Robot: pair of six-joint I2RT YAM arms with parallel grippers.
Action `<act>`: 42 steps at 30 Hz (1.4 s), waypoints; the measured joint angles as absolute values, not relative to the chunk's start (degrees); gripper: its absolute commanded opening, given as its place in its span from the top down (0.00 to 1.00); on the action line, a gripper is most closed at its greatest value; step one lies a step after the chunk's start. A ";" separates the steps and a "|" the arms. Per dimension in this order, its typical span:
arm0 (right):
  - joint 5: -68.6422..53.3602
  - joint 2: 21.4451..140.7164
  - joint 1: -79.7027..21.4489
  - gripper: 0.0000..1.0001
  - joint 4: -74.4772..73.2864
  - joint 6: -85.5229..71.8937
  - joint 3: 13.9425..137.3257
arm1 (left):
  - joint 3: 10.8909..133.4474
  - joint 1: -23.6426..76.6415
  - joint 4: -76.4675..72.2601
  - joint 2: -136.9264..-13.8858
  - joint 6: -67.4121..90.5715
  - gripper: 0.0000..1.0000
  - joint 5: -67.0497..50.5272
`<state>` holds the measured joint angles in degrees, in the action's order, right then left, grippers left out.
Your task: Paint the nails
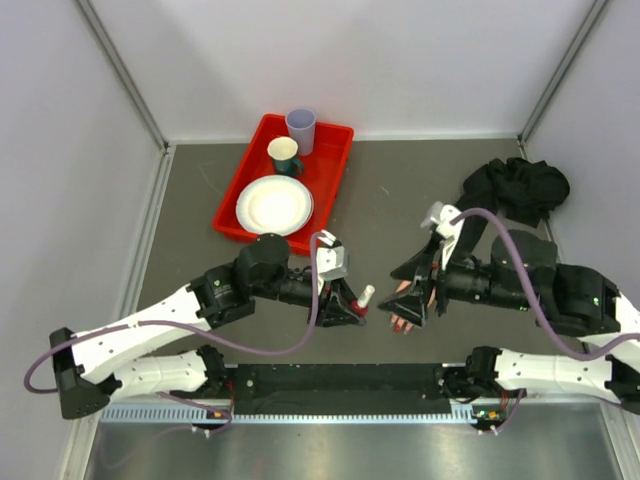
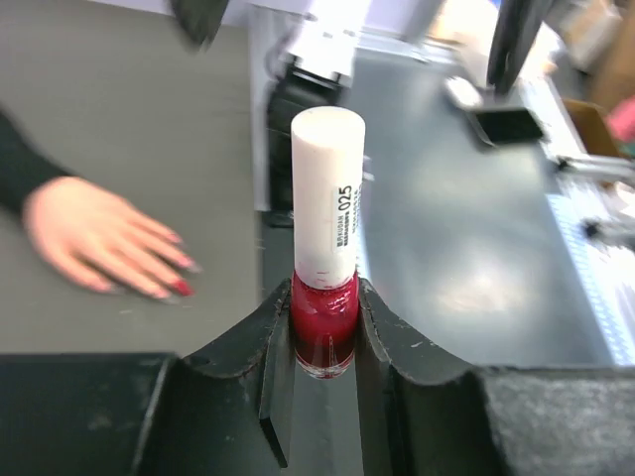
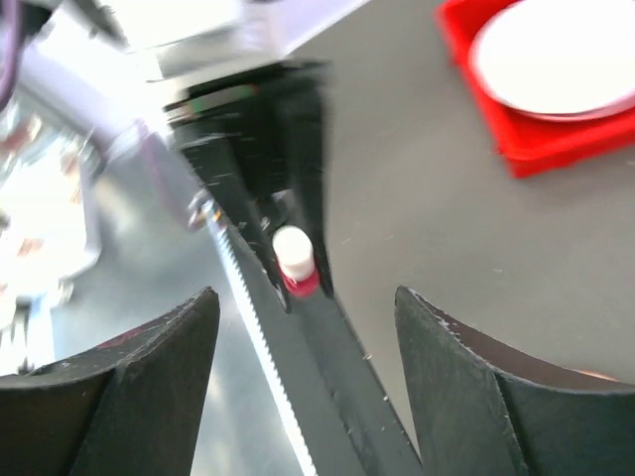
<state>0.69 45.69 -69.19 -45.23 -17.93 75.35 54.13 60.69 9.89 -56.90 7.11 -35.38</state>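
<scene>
the left hand (image 1: 352, 308) was clenched on the glass base of a nail polish bottle (image 2: 325, 260), its two jaws pressing the red body from either side. the white cap stood clear above them. holding it low like that seemed meant to steady the bottle upright and leave the cap free to be gripped and twisted off. the right hand (image 3: 305, 302) was released, jaws spread wide with nothing between them. its wrist view looked straight at the cap, which suggested it was lining up to take the cap and brush.

the nails (image 2: 181, 288) sat on the fingertips of a mannequin hand (image 2: 99, 238) lying palm down on the worktop (image 1: 400, 190). it was near the middle of the near edge, just right of the bottle and partly under the right hand. one nail looked deep red and the others paler, though blur made that uncertain. it lay close to the bottle, probably to keep the brush's travel short.

the cap label read "025"; a smaller printed line beside it was too fine to read. a red tray (image 1: 232, 212) with a white plate (image 1: 274, 205) lay at the far left.
</scene>
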 measured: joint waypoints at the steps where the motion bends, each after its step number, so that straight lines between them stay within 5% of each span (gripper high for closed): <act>1: -1.76 46.33 -69.19 0.35 -45.23 -16.88 75.35 | 54.57 60.71 10.26 -57.74 7.33 1.00 -37.89; 12: -14.48 51.16 -69.08 0.60 -44.93 -12.19 75.26 | 55.61 60.73 10.63 -60.60 8.95 1.00 -47.72; 16: -15.73 51.18 -68.97 0.85 -44.66 -11.33 75.26 | 55.64 60.73 10.48 -60.62 9.13 1.00 -48.80; 17: -15.86 51.24 -68.77 1.00 -44.64 -11.14 75.24 | 55.68 60.86 10.44 -60.60 9.13 1.00 -48.80; 18: -15.92 51.31 -68.69 1.00 -44.64 -10.87 75.24 | 55.81 60.97 10.50 -60.60 9.13 1.00 -48.40; 26: -5.45 50.59 -68.05 1.00 -41.21 -12.16 72.27 | 55.88 61.73 13.87 -58.28 6.81 1.00 -29.74; 36: 37.36 59.88 -73.21 1.00 -45.21 -42.02 72.27 | 55.29 62.81 9.85 -65.98 5.13 1.00 -1.28; 39: 41.76 62.39 -73.71 0.76 -47.70 -45.78 72.86 | 55.29 62.78 9.30 -67.96 4.86 1.00 -0.10; 40: 42.15 62.39 -73.78 0.58 -47.83 -46.19 72.86 | 55.29 62.78 9.17 -68.05 4.69 1.00 -0.21; 42: 41.87 61.39 -74.13 0.45 -47.66 -45.41 72.88 | 55.29 62.70 8.64 -67.57 4.62 1.00 -0.71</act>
<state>41.87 61.39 -74.13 -47.66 -45.41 72.88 55.29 62.70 8.64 -67.57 4.62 -0.71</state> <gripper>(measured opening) 0.354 0.305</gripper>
